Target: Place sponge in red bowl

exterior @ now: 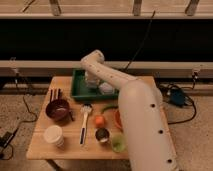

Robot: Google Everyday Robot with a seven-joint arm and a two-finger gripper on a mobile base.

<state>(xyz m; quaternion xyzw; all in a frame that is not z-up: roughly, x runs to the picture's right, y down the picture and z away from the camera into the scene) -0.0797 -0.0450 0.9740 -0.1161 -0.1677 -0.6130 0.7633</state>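
My arm reaches from the lower right across the table, and its gripper [93,80] hangs down into the green tray [78,91] at the back, over its left half. A pale grey-white cloth [107,88] lies in the tray right beside the gripper. The sponge does not show; it may be hidden under the gripper. Only a sliver of the red bowl [117,120], orange-red, shows at the table's right front; the arm covers most of it.
A maroon-brown bowl [57,109] stands at the left with dark utensils [54,93] behind it. In front are a white cup [53,135], a white-handled brush [85,123], an orange fruit [99,120], a metal cup [102,134], a green cup [118,143] and a green item [108,107].
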